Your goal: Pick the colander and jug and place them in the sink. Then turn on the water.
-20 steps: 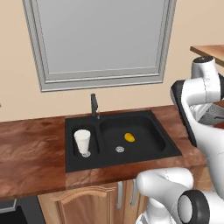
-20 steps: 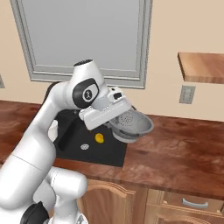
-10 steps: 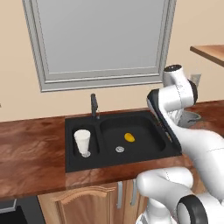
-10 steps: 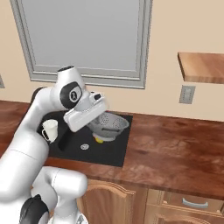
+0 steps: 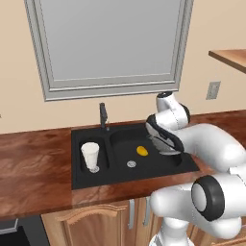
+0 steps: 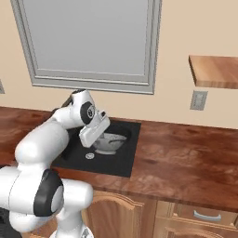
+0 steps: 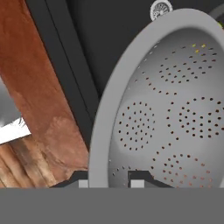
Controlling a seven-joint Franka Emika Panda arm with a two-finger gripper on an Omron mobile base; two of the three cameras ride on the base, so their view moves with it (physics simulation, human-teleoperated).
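The hand (image 7: 105, 178) pinches the rim of the colander (image 6: 109, 142), one finger inside and one outside, holding it over the large basin of the sink (image 5: 91, 182). It looks low in the basin, but whether it touches the floor cannot be told. The black double sink is set into the brown wooden countertop (image 5: 33, 163). Judged from this, the task is about half done: the jug (image 5: 90, 155) already stands upright in the narrow small basin, the colander is nearly placed, and no water runs from the dark faucet (image 5: 103, 115). A small yellow object (image 5: 141, 151) lies in the large basin near the round drain (image 5: 130, 164). The colander itself is empty.
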